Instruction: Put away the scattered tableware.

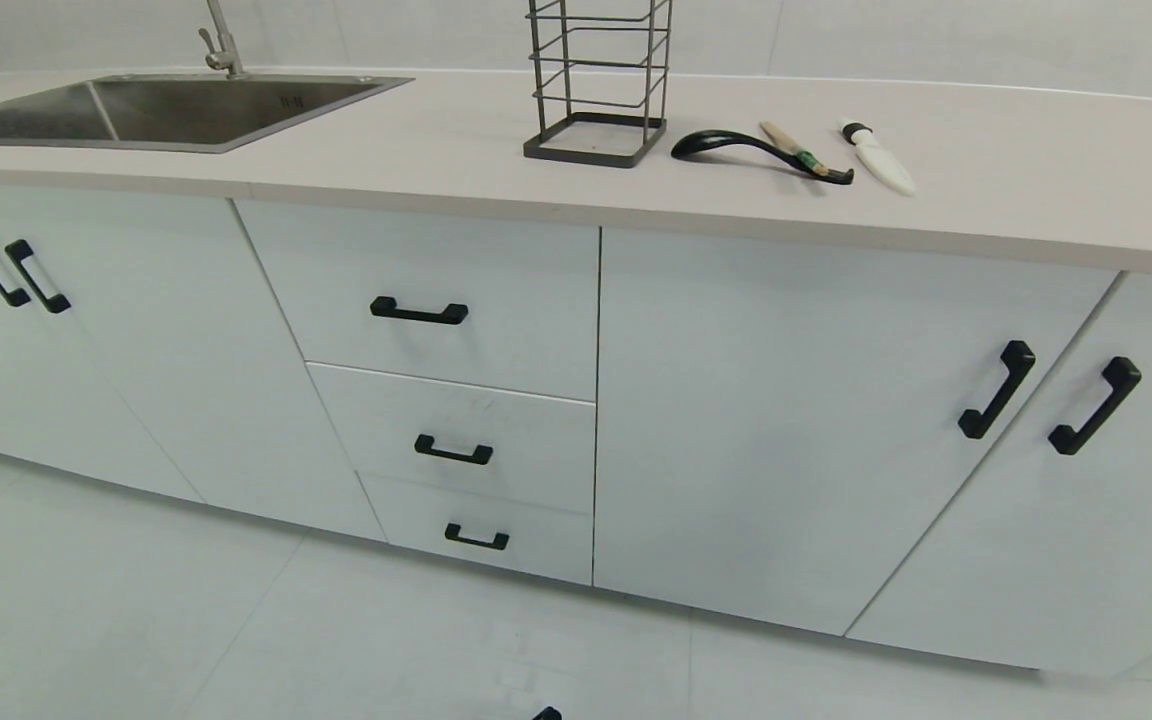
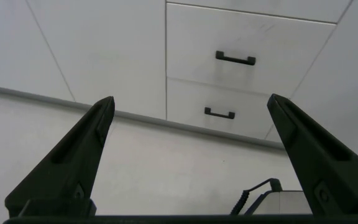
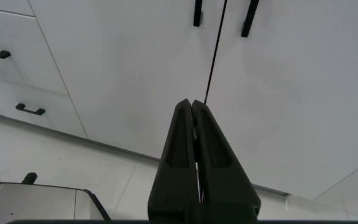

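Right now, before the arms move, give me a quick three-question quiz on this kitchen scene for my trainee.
1. True or false: the black ladle lies inside the wire rack.
2. Which gripper is open? A) left gripper B) right gripper
3. How many drawers are stacked beneath the counter?
Key: 1 false, it lies on the counter beside the rack; 2 A; 3 three.

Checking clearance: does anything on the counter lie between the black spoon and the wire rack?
Nothing visible does. The black spoon lies beside the wire rack; the wooden-handled utensil and white utensil lie by its handle end.
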Motion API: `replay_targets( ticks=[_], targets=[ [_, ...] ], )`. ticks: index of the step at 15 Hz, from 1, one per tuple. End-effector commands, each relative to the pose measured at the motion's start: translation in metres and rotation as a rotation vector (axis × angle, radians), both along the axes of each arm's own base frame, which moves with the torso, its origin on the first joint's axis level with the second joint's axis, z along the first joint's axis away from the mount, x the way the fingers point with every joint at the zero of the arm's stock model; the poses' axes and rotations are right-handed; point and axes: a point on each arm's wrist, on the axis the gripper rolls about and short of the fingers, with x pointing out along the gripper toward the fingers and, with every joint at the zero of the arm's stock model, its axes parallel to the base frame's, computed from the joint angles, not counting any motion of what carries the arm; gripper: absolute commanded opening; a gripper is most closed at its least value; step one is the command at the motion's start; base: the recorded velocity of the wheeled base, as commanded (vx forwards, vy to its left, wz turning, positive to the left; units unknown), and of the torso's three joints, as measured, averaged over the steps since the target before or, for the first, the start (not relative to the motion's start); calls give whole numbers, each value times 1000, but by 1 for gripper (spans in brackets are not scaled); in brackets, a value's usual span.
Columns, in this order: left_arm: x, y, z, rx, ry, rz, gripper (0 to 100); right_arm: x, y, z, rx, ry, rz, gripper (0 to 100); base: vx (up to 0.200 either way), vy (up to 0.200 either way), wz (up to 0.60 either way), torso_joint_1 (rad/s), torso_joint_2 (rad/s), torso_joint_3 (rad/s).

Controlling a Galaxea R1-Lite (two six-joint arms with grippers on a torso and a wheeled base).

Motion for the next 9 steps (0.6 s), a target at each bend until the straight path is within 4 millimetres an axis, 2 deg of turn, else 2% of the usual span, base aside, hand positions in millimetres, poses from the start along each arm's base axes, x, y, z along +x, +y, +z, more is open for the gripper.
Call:
replay_targets(
  ticks=[1, 7, 9],
  targets=[
    [0, 0, 0, 3, 0, -1, 100, 0, 0, 0, -1, 2, 0, 0, 200, 0, 0, 2, 2, 2],
    [0, 0, 0, 11, 0, -1, 100, 0, 0, 0, 1, 0, 0, 0, 0, 0, 0, 0, 0, 0],
    [0, 0, 0, 23, -1, -4, 100, 0, 0, 0, 1, 0, 1, 0, 200, 200, 0, 7, 5, 5]
  ],
)
